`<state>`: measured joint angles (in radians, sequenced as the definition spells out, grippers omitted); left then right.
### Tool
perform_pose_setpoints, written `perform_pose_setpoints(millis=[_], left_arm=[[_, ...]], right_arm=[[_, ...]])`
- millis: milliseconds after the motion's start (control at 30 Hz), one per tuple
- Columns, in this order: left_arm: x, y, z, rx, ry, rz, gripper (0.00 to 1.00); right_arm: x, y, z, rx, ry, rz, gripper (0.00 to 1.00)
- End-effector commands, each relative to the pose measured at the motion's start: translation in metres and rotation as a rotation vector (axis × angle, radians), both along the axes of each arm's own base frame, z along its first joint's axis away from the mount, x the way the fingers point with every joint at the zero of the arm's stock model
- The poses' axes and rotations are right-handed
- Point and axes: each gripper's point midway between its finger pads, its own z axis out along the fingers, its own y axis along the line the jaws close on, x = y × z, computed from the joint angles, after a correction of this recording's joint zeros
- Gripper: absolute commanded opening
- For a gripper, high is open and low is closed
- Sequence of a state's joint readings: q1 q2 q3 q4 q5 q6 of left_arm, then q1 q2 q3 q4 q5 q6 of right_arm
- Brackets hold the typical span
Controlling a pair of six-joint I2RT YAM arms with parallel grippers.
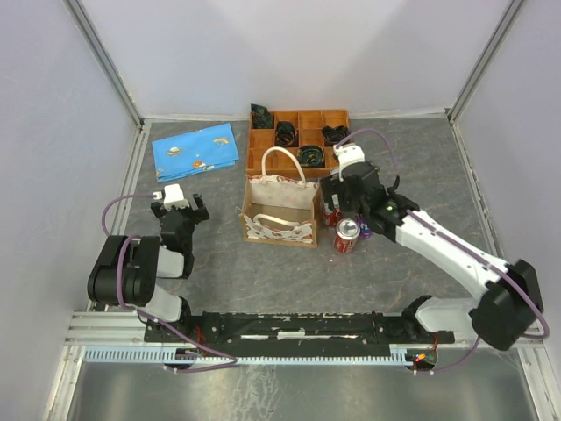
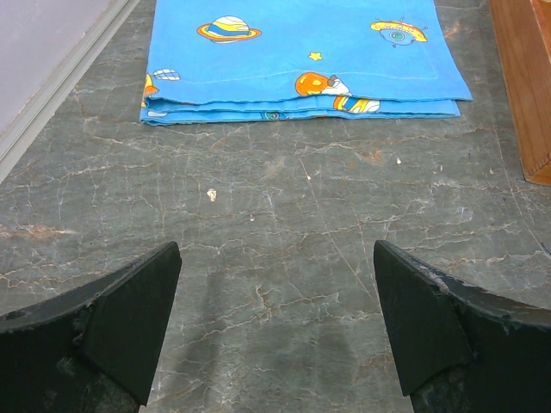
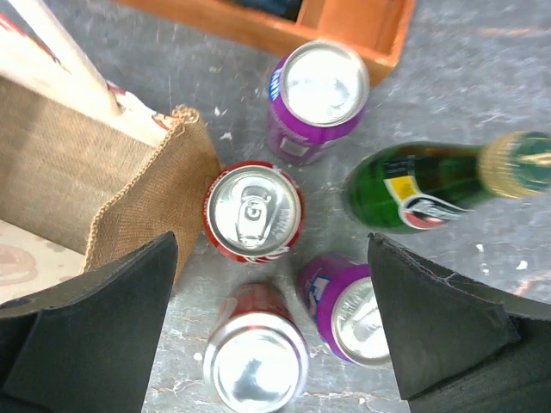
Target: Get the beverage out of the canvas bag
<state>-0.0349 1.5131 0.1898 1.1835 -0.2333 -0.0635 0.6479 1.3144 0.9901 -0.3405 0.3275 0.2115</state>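
5 drinks sit on the table (image 1: 263, 272) just R of the bag (image 1: 280, 231), all outside it. Nearest is the near red can (image 3: 256, 361): upright, lid up, long axis vertical. Beside it is the near purple can (image 3: 353, 314), upright too. Next comes the mid red can (image 3: 253, 211), upright, lid & tab facing the wrist cam, right by the bag's frayed R corner; touching or not, can't tell. R of that is a green bottle (image 3: 430, 185), cap toward frame R; standing or lying, can't tell from this angle. Farthest is the far purple can (image 3: 323, 95), upright, close to the tray (image 3: 387, 34) edge.

R gripper (image 3: 274, 249) hangs over the cluster, fingers spread wide, one on the bag side, other on the bottle side, mid red can in the gap btw them. It holds nothing, and no contact w/ any can shows.

Bag stands upright, mouth up, long axis L-R in top view, tan-brown inside showing. One handle loop stands up at the far wall, the other lies over the near rim.

L gripper (image 2: 277, 258) is well L of the bag, low over the table, fingers wide apart w/ nothing btw them.

Far back: blue cloth (image 2: 301, 60), folded flat w/ planet print, ahead of L gripper. Tray sits behind the bag w/ dark items in its compartments.
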Motion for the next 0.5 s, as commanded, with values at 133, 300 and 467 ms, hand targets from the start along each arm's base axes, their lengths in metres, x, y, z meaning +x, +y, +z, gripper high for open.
perform_pose_setpoints(millis=[133,300,467], left_arm=[[0.007,0.002,0.015,0.006,-0.055,0.01,0.99],[0.008,0.001,0.015,0.005,-0.056,0.01,0.99],[0.008,0.001,0.016,0.005,-0.056,0.01,0.99]], right_arm=[[0.0,-0.074,0.096,0.022,-0.321,-0.279,0.99],[-0.001,-0.148,0.102,0.074,-0.402,-0.552,0.99],[-0.002,-0.213,0.096,0.089,-0.414,-0.776,0.99]])
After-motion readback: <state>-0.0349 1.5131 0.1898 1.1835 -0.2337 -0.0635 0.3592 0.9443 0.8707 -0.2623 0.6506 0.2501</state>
